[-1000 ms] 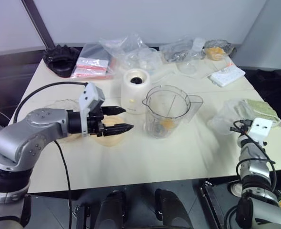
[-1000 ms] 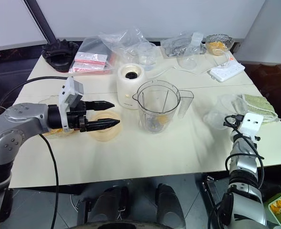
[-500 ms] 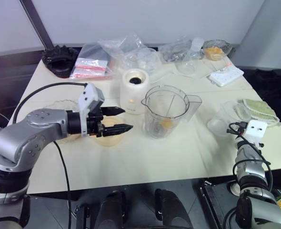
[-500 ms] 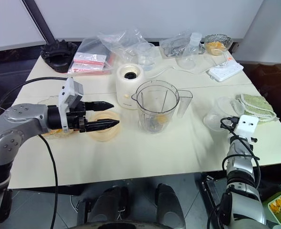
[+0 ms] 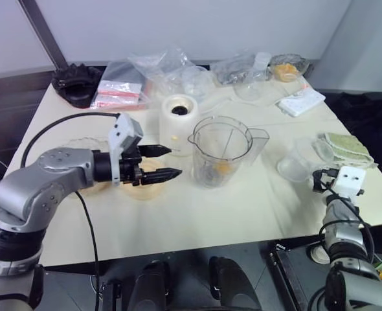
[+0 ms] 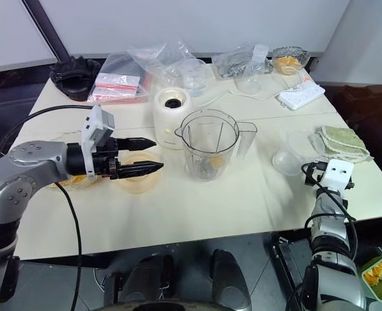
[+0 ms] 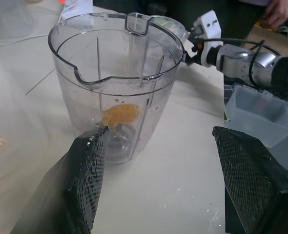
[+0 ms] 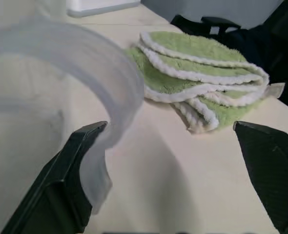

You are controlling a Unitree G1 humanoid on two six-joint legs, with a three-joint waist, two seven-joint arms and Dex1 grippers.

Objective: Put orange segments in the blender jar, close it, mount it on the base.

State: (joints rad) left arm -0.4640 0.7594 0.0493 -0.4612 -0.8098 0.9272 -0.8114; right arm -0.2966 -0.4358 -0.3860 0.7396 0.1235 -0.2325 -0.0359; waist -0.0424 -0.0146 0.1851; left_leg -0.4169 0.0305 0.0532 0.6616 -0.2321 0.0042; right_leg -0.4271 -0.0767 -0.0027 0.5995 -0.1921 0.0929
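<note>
standing mid-worktop (image 5: 197, 214), blender jar (image 5: 220, 152) held one orange segment (image 7: 120, 114); lid unfitted, base (image 5: 179, 123) just beyond, unmounted. left tool (image 5: 158, 162) open, empty; right tool (image 8: 178, 161) open, empty, near right.

blender jar (image 5: 221, 150): clear, one orange segment (image 7: 120, 113) inside
base (image 5: 179, 124): cream-white, dark socket
cloth (image 8: 202, 78): green, white-edged
bench (image 5: 243, 207): pale cream

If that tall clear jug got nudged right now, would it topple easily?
Possibly. The jug is tall, narrows toward its foot and looks nearly empty, with one orange piece inside, so probably light. Its side handle may pull it off balance.
</note>
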